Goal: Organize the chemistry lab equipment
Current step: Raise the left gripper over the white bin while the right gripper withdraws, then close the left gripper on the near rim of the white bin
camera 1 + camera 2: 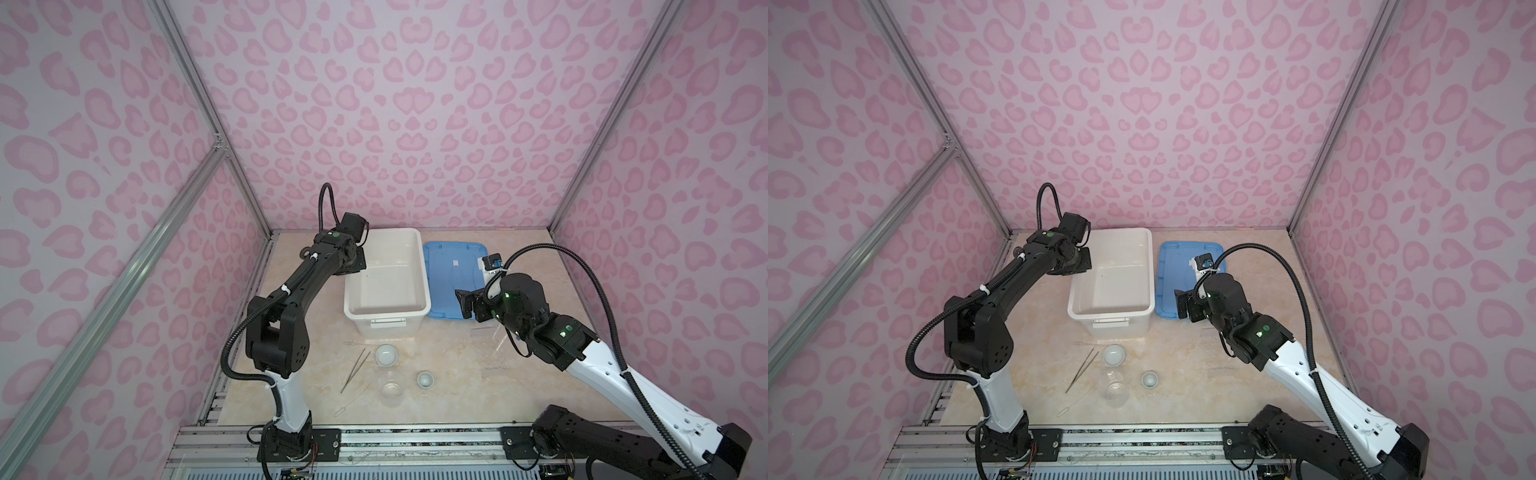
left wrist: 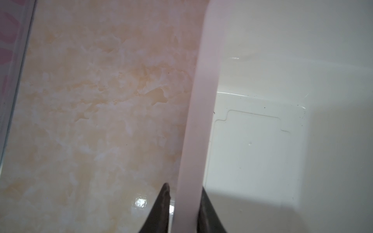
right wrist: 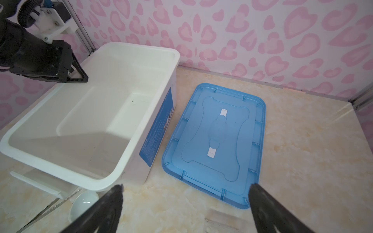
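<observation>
Left hand (image 2: 184,188) pinches the white bin's (image 3: 141,46) rim; right hand (image 3: 186,187), released, hovers near the blue lid (image 3: 214,165) above the desk (image 1: 457,374).

The left gripper (image 2: 184,190) reaches far forward, jaws narrowly apart; the right gripper (image 3: 185,189) hangs mid-air, jaws spread wide.

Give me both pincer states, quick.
Left pincer: closed on the rim of the white bin.
Right pincer: open, empty.

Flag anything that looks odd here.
The left pincer straddles the rim of the white bin, one finger inside, one outside, closed against it. Odd, since the bin is empty and the tweezers and beaker lie untouched on the table.
</observation>
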You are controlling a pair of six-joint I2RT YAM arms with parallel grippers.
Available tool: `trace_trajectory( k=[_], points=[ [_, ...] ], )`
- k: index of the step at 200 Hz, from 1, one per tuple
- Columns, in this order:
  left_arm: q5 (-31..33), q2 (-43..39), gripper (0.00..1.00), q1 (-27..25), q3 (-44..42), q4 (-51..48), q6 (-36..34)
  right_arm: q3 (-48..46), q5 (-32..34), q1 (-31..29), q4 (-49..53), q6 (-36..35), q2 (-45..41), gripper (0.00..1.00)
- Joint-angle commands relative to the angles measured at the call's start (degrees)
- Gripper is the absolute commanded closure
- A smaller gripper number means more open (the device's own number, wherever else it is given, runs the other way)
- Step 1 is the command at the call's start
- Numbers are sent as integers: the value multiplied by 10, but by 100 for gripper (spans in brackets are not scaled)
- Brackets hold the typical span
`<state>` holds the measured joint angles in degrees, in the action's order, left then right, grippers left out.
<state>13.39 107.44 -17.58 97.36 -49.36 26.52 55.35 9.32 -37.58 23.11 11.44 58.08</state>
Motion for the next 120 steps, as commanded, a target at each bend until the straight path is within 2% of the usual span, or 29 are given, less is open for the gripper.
trace_trajectory(
  k=[1,37,60,84,96,120],
  points=[
    [19,-36,85,13,-28,11,27,-9,-10,2,-36,7,4,3],
    [-51,-102,86,48,-118,82,78,-13,-17,2,-39,15,10,4],
    [-35,-156,85,51,-187,117,114,-15,-19,2,-38,20,9,4],
    [-62,-215,85,52,-271,169,163,-14,-22,2,-42,25,5,4],
    [-77,-247,80,53,-308,197,198,-10,-23,3,-42,26,6,4],
    [-102,-317,56,48,-384,244,252,0,-30,3,-36,31,13,5]
  ],
)
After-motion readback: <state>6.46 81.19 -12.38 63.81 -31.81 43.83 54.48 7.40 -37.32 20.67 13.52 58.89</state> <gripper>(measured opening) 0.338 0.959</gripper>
